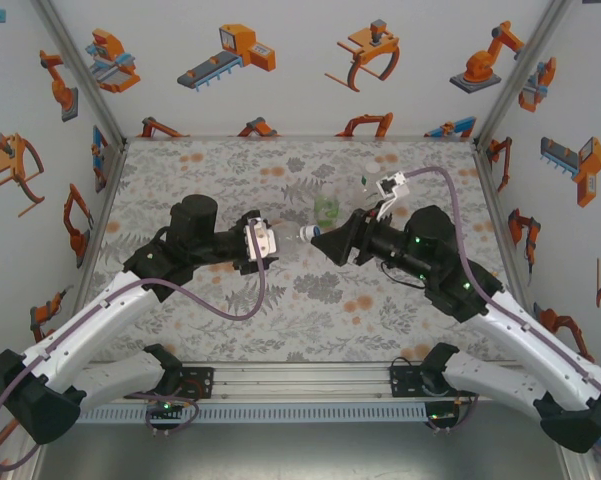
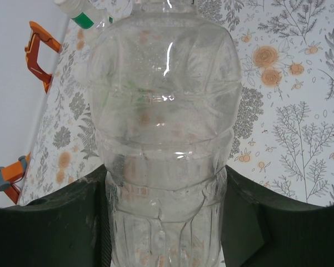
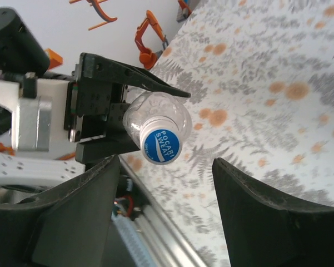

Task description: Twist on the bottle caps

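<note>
The flower-patterned table (image 1: 180, 180) takes up most of my overhead view, with both arms reaching in to meet near the middle of the frame. The left gripper (image 1: 268, 241) is clamped on a colourless bottle (image 2: 164, 139) and holds it lying sideways, neck toward the right arm. In the left wrist view this bottle runs up the centre of the frame, its ribbed base pinched between the two dark fingers at the bottom. Through the clear wall I see no liquid, only the table print behind.

Just above centre in the overhead view stands a clear cup with something green in it, close to the two grippers; I cannot tell what is inside it.

The right gripper (image 3: 165, 173) has its fingers apart, one at the lower left and one at the lower right of its own view. The blue cap (image 3: 161, 146) sits on the clear bottle's neck between them, touching neither. White letters on it read "POCARI SWEAT".

A white cap (image 2: 72, 5) over a green ring pokes in at the upper left of the left wrist view.
</note>
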Controlling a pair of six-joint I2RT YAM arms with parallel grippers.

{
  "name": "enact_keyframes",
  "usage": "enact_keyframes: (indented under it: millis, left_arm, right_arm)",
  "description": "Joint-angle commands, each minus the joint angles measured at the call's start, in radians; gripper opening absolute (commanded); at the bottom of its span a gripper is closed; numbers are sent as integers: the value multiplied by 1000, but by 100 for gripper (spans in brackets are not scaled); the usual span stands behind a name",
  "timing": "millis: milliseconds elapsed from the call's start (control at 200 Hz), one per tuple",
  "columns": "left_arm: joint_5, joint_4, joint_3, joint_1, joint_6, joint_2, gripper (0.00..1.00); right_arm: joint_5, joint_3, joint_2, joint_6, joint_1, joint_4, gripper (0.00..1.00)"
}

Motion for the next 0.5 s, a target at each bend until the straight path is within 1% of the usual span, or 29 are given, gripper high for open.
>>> enact_keyframes:
  millis: [0,105,180,280,416,496]
  left_arm:
    - [64,6,24,-2,6,-18,0]
    - [126,-10,24,-2,26,-24,0]
    - [168,-24,27,-3,40,-23,0]
    - [217,-55,40,-3,53,-14,0]
    - [249,-77,53,-3,61,-3,0]
    - [259,-79,52,-4,61,-1,0]
  right_arm:
    - [-23,20,-44,-297,6,6,63]
    - [-147,2,-72,-527,6,36,61]
    - [-231,28,-74,-692,6,-3,59]
    - [-375,62,-69,-932,6,-74,55]
    - [-463,110,-39,-1111,6,-157,54]
    - [-490,138,-10,-1157,6,-183,54]
